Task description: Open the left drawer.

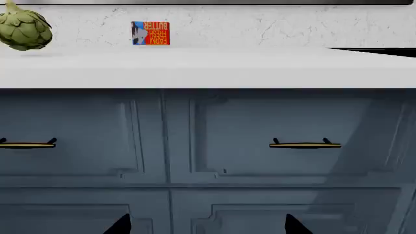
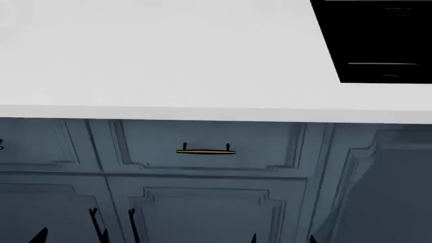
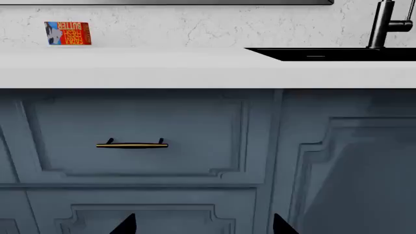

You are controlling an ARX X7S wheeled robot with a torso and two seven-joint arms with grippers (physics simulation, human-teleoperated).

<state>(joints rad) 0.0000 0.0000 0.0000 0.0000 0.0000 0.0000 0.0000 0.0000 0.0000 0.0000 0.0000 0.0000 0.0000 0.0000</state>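
left wrist view | left drawer [image 1: 65, 139] closed | left gripper [image 1: 206, 225] off it, spread

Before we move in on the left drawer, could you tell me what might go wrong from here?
1. The left drawer and its neighbour look alike. The open left gripper points near the seam between them, so it could take the neighbour's handle instead of the left drawer's handle.
2. The vertical black door handles below could snag a low approach.
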